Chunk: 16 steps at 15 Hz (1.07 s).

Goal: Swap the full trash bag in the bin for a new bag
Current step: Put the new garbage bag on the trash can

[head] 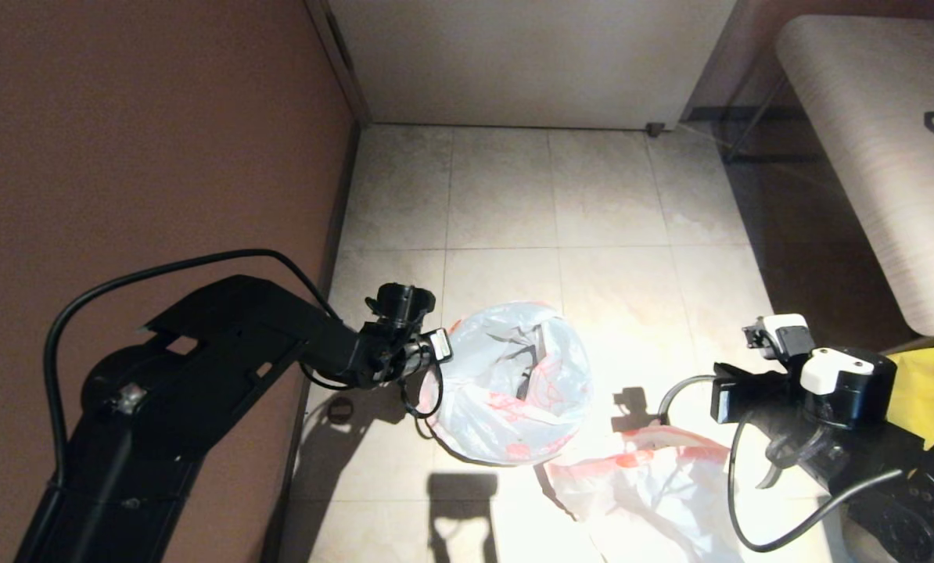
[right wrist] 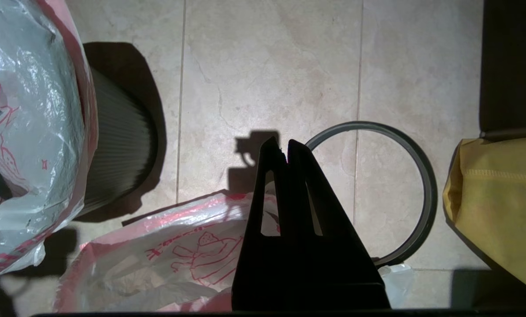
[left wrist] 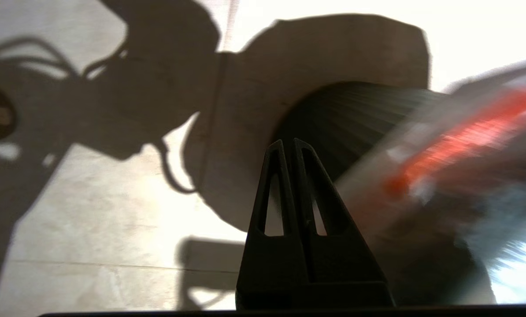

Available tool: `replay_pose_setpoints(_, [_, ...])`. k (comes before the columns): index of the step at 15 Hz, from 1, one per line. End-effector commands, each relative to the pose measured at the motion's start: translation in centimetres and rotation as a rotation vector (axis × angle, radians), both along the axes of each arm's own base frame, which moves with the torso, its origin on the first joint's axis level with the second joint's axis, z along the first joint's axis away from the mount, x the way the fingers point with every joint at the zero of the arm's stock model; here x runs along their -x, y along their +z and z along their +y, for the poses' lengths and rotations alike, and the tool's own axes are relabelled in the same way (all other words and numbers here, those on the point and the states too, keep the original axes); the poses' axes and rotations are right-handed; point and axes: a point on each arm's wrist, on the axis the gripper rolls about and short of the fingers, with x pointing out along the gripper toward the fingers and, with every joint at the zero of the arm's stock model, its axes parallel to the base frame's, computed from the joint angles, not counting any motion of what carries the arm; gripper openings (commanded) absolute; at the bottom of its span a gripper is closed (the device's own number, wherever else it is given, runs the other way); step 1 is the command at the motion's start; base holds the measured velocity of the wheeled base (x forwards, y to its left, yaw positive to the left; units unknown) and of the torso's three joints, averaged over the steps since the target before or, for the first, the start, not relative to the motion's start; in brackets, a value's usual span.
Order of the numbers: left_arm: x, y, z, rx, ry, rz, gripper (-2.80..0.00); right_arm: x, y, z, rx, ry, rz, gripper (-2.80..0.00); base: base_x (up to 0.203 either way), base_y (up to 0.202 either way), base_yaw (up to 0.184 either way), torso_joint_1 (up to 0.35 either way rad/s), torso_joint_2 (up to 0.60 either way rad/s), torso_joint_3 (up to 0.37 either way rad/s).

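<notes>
Right tool (right wrist: 279, 147) hangs over the floor with its fingers pinched together, gripping nothing. Right under it lies a crumpled white and red bag (right wrist: 175, 259); just past its tips the grey hoop (right wrist: 415, 167) lies flat on the tiles, beside the yellow bag (right wrist: 496, 198). Further off, the left tool (left wrist: 288, 143), fingers also together and empty, sits at the bin (right wrist: 117, 145), beside its draped bag (head: 514, 383).
</notes>
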Motion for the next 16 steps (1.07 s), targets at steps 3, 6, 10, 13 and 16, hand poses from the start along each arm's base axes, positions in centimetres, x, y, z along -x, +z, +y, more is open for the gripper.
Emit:
replay_pose_setpoints(3, [0.3, 1.7, 1.3, 0.019, 0.042, 0.004, -2.8, 0.6, 0.4, 0.4, 0.008, -0.014, -0.007, -2.8, 0.0, 0.0, 0.0, 0.0, 0.0, 0.0])
replay_pose_setpoints(6, [3.1, 7.3, 2.3, 0.033, 0.096, -0.046, -2.8, 1.7, -1.4, 0.1, 0.054, -0.056, 0.139, -2.8, 0.0, 0.0, 0.0, 0.0, 0.0, 0.0])
replay_pose_setpoints(10, [9.4, 11.5, -0.1, -0.039, 0.015, 0.031, -2.8, 2.0, -2.8, 0.1, 0.022, -0.078, 0.195, -2.8, 0.0, 0.0, 0.0, 0.0, 0.0, 0.0])
replay_pose_setpoints(13, [10.3, 9.0, -5.1, -0.197, -0.144, 0.175, -2.8, 1.8, -3.4, -0.4, -0.046, -0.125, 0.209, -2.8, 0.0, 0.0, 0.0, 0.0, 0.0, 0.0])
replay_pose_setpoints(16, [9.2, 7.7, -10.0, -0.273, -0.204, 0.193, -2.8, 1.7, -3.2, -1.6, -0.093, -0.177, 0.201, -2.8, 0.0, 0.0, 0.0, 0.0, 0.0, 0.0])
